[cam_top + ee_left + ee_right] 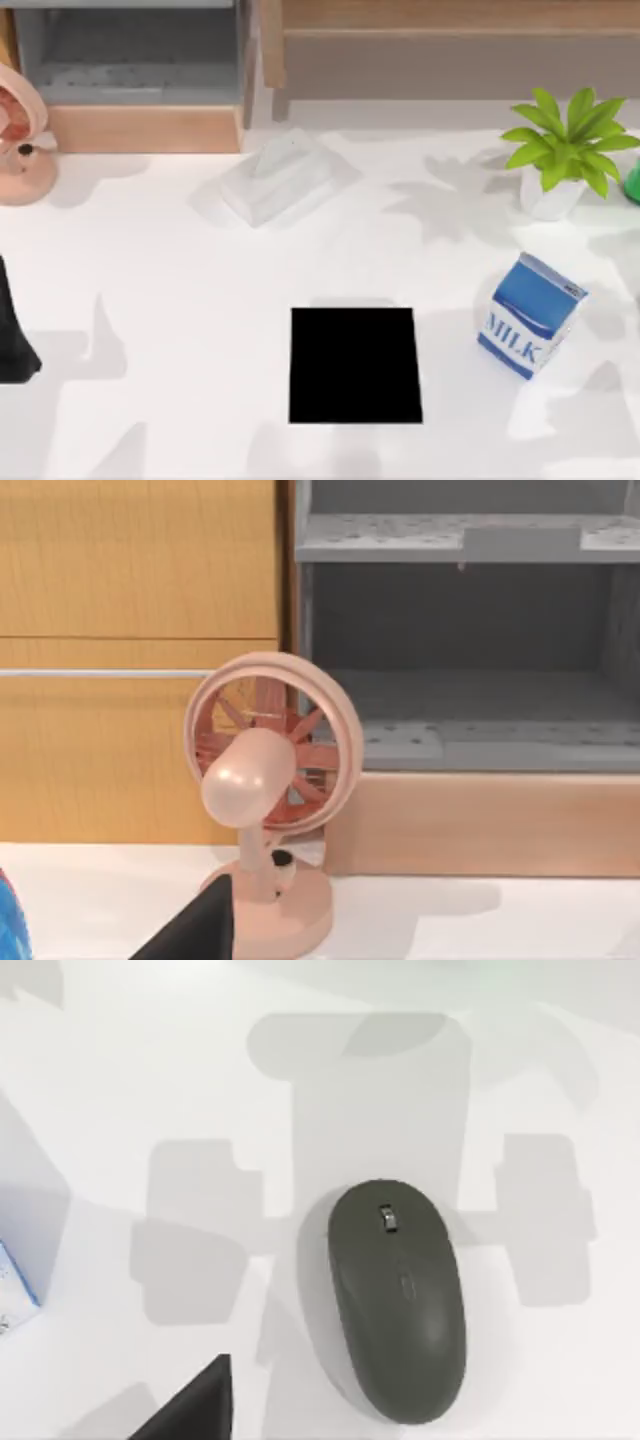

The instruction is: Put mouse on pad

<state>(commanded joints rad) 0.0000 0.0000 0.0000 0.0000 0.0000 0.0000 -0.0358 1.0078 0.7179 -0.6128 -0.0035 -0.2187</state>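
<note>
The mouse (398,1300), a dark grey oval, lies on the white table in the right wrist view, straight below my right gripper. A dark part of that gripper (190,1405) shows at the picture's edge. Its shadow on the table falls around the mouse with the two finger shadows wide apart, so it is open with nothing held. The pad (355,365), a flat black near-square mat, lies at the front middle of the table in the top view. My left arm (15,335) is parked at the table's left edge.
A blue milk carton (530,315) lies right of the pad; its corner (12,1290) shows near the mouse. A potted plant (565,150) stands at the back right, a clear tissue box (280,175) at the back middle, and a pink fan (265,780) by the grey shelf (460,730) at the back left.
</note>
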